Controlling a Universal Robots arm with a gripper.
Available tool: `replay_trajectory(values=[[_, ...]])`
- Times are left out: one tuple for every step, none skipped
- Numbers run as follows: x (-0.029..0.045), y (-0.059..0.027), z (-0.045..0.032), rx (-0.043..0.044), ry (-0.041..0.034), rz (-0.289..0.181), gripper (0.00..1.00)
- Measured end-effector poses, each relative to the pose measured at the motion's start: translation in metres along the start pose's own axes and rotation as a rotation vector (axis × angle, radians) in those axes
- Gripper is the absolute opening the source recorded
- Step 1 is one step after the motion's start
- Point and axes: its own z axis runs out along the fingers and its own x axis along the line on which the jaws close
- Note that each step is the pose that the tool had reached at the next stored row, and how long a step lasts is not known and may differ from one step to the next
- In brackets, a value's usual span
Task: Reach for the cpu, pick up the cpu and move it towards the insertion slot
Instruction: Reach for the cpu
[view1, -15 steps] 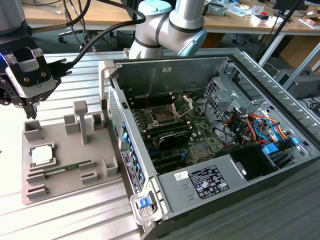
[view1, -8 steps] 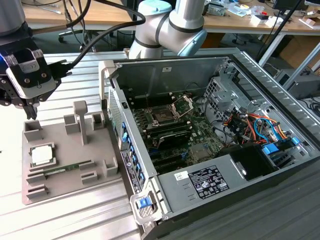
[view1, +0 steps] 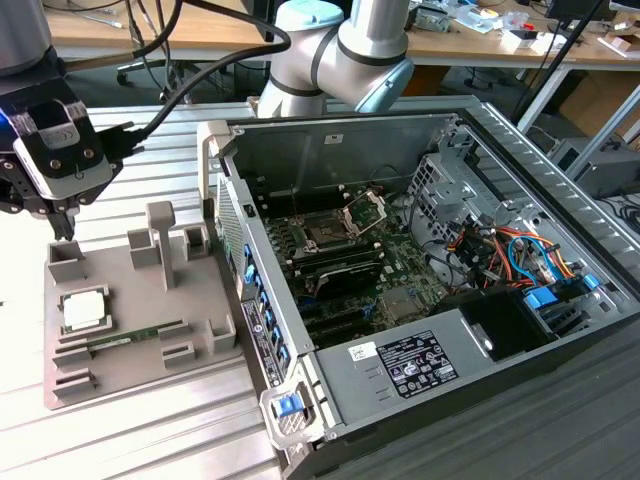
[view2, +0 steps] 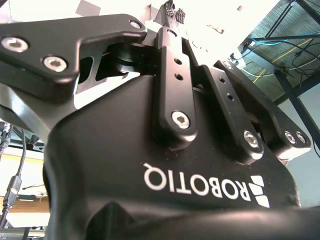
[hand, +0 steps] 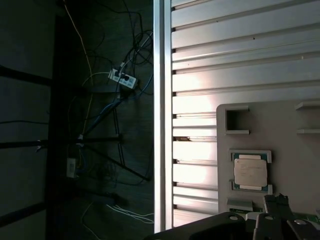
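Ribbed aluminium counter (view1: 150, 440) in a cluttered workshop, carrying an open computer case (view1: 330, 140) and, toward the counter's edge on the exterior view's left, a grey moulded tray (view1: 120, 285); the cpu (view1: 85, 308) lies flat in a shallow square pocket of that tray, silvery face up, just beside a green memory stick (view1: 130, 341); the first wrist view shows low walls along two opposite sides of it, turning the corners, with only the middles of its other two sides left free. The gripper (view1: 45, 218) hangs above the tray's far corner, near the cpu but apart from it; its fingers (view1: 62, 222) are fully shut, the tips together in the second wrist view, and they hold nothing. The insertion slot (view1: 325, 232), a dark square in a shiny frame with its bracket raised, sits inside the case, well apart from the cpu. The chip looks light, thin and rigid, its metal lid probably slick and its underside delicate; a pinch across two opposite side edges, between the walls, seems the safest hold.
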Motion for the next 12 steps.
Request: replay_trajectory(values=[[0.0000, 0.0000, 0.0002, 0.0000, 0.0000, 0.000, 0.10], [0.0000, 0.0000, 0.0004, 0.0000, 0.0000, 0.000, 0.10], [0.0000, 0.0000, 0.0008, 0.0000, 0.0000, 0.000, 0.10], [0.0000, -0.0001, 0.0011, 0.0000, -0.0001, 0.000, 0.10], [0.0000, -0.0001, 0.0013, 0.0000, 0.0000, 0.000, 0.10], [0.0000, -0.0001, 0.0018, 0.0000, 0.0000, 0.000, 0.10], [0.0000, -0.0001, 0.0020, 0.0000, 0.0000, 0.000, 0.10], [0.0000, -0.0001, 0.0023, 0.0000, 0.0000, 0.000, 0.10], [0.0000, -0.0001, 0.0026, 0.0000, 0.0000, 0.000, 0.10], [0.0000, -0.0001, 0.0029, 0.0000, -0.0001, 0.000, 0.10], [0.0000, -0.0001, 0.0032, 0.0000, -0.0001, 0.000, 0.10], [0.0000, -0.0001, 0.0035, 0.0000, 0.0000, 0.000, 0.10]])
